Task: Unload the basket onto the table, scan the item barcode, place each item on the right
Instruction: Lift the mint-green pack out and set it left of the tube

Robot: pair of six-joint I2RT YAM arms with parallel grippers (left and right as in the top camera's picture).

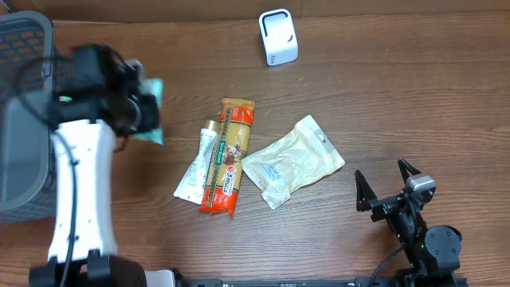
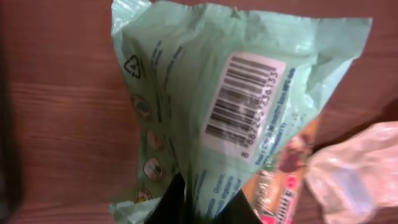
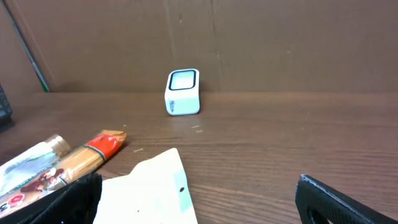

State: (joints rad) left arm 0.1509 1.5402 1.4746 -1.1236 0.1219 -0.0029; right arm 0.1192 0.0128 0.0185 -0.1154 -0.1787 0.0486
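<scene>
Overhead: the left gripper is clamped on a pale green plastic packet over the left side of the wooden desk, beside a grey mesh basket at the left edge. A white box-shaped scanner stands near the far edge. The right gripper is spread wide at the near right corner.

Left wrist: the packet's white barcode label faces the camera, with the black fingers pinching its crinkled end.

Right wrist: the jaws stand wide apart, and the scanner lies well beyond a white pouch.
</scene>
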